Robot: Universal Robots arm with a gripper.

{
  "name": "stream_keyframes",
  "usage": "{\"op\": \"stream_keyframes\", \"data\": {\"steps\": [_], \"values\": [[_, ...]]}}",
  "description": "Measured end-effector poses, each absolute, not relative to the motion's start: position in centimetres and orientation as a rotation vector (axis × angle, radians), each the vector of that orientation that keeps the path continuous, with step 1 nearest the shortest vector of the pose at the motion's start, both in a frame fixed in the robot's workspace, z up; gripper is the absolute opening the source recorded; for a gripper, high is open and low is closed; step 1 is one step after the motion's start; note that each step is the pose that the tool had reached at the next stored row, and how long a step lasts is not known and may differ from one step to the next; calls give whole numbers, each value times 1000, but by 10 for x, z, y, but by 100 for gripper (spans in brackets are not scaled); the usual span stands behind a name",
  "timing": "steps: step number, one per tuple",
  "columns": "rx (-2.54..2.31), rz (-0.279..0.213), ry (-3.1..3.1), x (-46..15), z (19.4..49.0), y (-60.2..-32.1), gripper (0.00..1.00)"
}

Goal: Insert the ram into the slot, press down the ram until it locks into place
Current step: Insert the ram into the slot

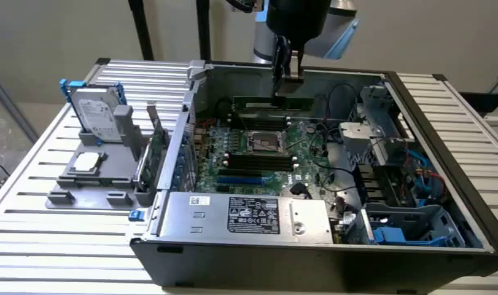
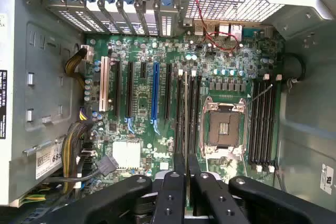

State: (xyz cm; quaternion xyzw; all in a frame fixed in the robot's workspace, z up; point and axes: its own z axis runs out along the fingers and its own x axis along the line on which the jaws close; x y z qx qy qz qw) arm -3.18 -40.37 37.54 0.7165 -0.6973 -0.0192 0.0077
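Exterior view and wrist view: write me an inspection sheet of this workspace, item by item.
Surface: slatted table carrying an open computer case.
Job's things: ram held above the board, edge-down over the slot beside the processor socket; not seated.
Clutter: grey fixture at the exterior view's left, with a hard drive and a green card standing in it.
Grippers: tool shut on the ram.
Cables: red wire near the rear ports; yellow-and-black bundle at the board's edge; blue cables by the drive bays.
Surroundings: plain wall and black posts behind.
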Motion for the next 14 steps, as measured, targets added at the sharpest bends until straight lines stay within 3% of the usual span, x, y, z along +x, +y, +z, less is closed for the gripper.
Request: {"op": "stream_keyframes", "data": {"steps": [14], "values": [[2180, -61, -2241, -32, 368, -404, 13]]}}
